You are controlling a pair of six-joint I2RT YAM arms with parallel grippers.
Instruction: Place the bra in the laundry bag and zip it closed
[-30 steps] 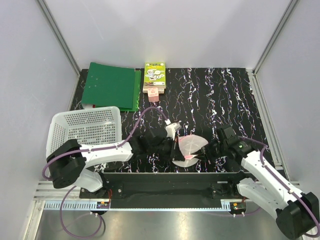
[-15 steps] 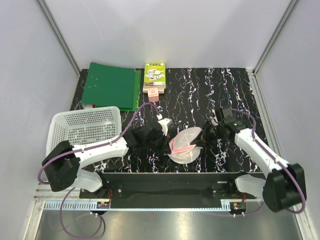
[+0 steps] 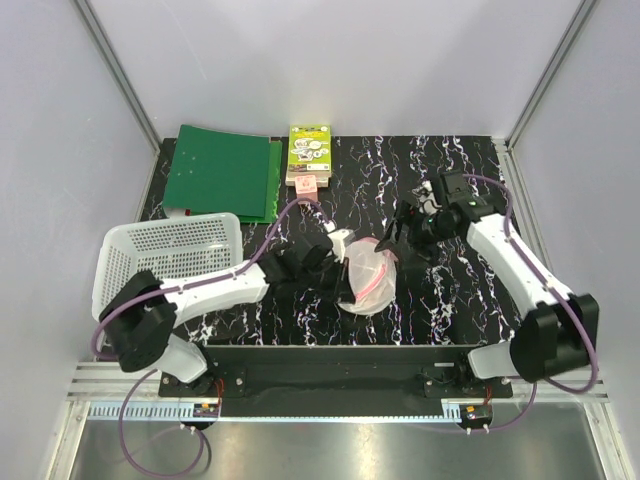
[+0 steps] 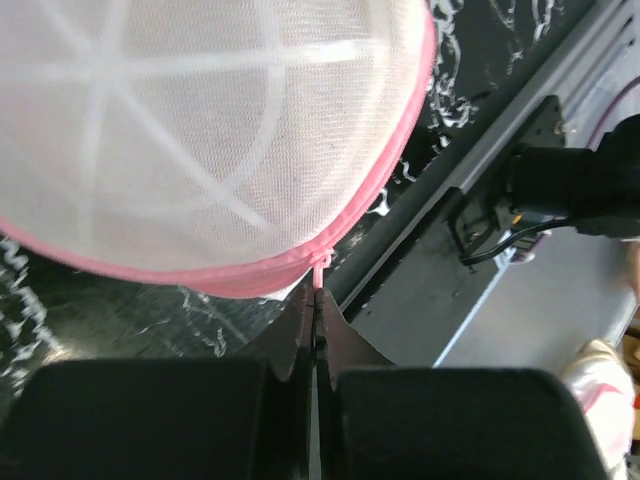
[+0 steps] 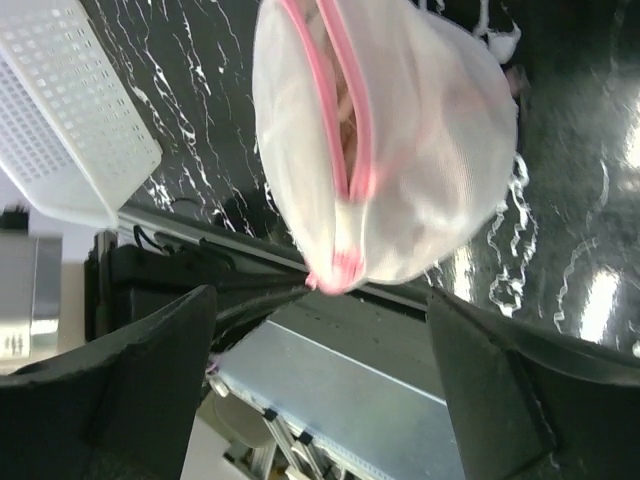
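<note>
The laundry bag, a domed white mesh pouch with pink zip edging, stands on edge in the middle of the black marbled table. My left gripper is at its left side, shut on a small pink tab on the zip edging; the mesh dome fills that wrist view. My right gripper hovers just right of the bag, open and apart from it. Its fingers are spread wide. The zip stands partly open, and peach fabric of the bra shows in the gap.
A white lattice basket sits at the left, also seen in the right wrist view as the basket. A green folder and a small green box lie at the back. The table's metal front rail runs just below the bag.
My right gripper has opened and let go of the bag, and its arm has swung toward the back. The bag and my left gripper have shifted a little away from the front edge.
</note>
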